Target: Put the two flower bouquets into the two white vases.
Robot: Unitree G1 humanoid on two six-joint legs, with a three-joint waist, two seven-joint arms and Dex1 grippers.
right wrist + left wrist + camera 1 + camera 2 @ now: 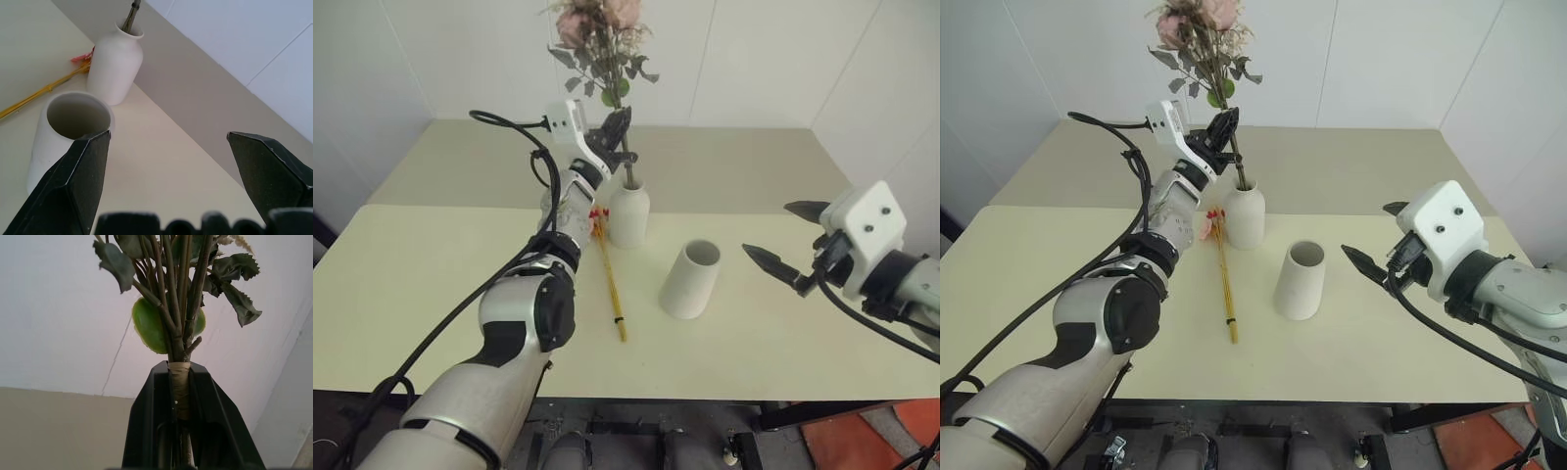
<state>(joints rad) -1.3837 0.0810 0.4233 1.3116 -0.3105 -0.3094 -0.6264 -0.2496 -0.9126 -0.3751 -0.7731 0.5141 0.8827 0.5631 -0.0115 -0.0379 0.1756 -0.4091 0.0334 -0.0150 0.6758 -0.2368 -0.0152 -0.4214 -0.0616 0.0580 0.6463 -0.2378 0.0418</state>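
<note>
So my left gripper (pixel 1222 130) is clamped on the taped stems of the rose bouquet (pixel 603 39), up above the narrow-neck vase (pixel 628 213). The dark stems run down into the vase's mouth, and the wrist view shows my two fingers (pixel 146 431) pinching the taped bundle tight, green leaves fanning out just past them. The blooms stand tall against the white wall behind.

My right gripper (pixel 793 240) hangs over the right side of the table (pixel 431 284), jaws spread wide, nothing between them. It sits apart from the wide-mouth vase (pixel 691 280), which stands to its left with open tabletop in between.

The wide vase is near-right of the bottle vase, close but not touching, mouth empty and tilted slightly my way. The slim bouquet (pixel 610 279) with yellow stems lies flat on the table just left of both vases, its red-pink blooms at the far end right beside the bottle vase's base, stem ends pointing toward the near edge.

Room-wise: loads of bare table on the left and along the near edge. The far half of the table is open too, running back to the wall. The crowded bit is the middle, where my left forearm and its black cables (pixel 509 122) reach over the flat bouquet's far end, so that arm is what's sitting over it.
</note>
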